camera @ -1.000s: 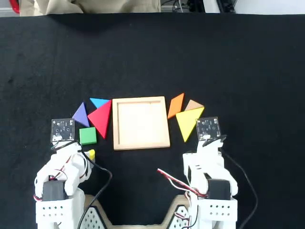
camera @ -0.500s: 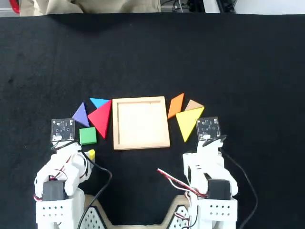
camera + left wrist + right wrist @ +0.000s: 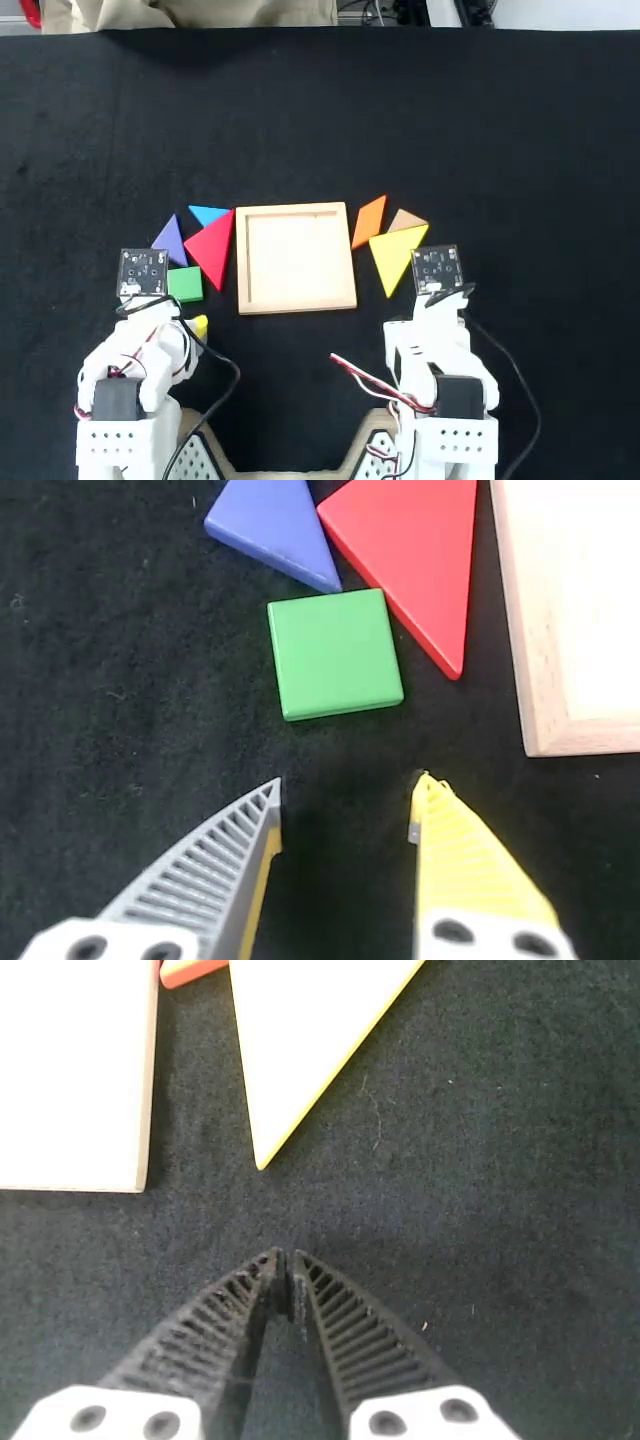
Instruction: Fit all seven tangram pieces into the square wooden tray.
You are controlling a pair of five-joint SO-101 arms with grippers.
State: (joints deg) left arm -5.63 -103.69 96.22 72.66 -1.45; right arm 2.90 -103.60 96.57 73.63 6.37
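Both arms were folded low at the near edge of the black table (image 3: 320,110), and each wrist pointed toward the far side. The left arm (image 3: 130,365) stood to the left of the square wooden tray (image 3: 296,303) and the right arm (image 3: 440,370) to its right.

The left gripper (image 3: 347,782) was open by a moderate gap, with one grey finger and one yellow finger, and it held nothing. It hung over bare table just before the green square (image 3: 335,653), apart from it. The right gripper (image 3: 287,1257) was closed, with its two black fingers meeting at the tips and nothing between them. It hung over the table near the sharp corner of the yellow triangle (image 3: 310,1030).

The tray lay flat between the arms, and all seven pieces lay outside it. On its left were the red triangle (image 3: 415,555), just beside the rim, the purple triangle (image 3: 268,525), the light blue triangle (image 3: 207,213) and the green square. On its right were the orange piece (image 3: 369,220), the tan piece (image 3: 408,219) and the yellow triangle.
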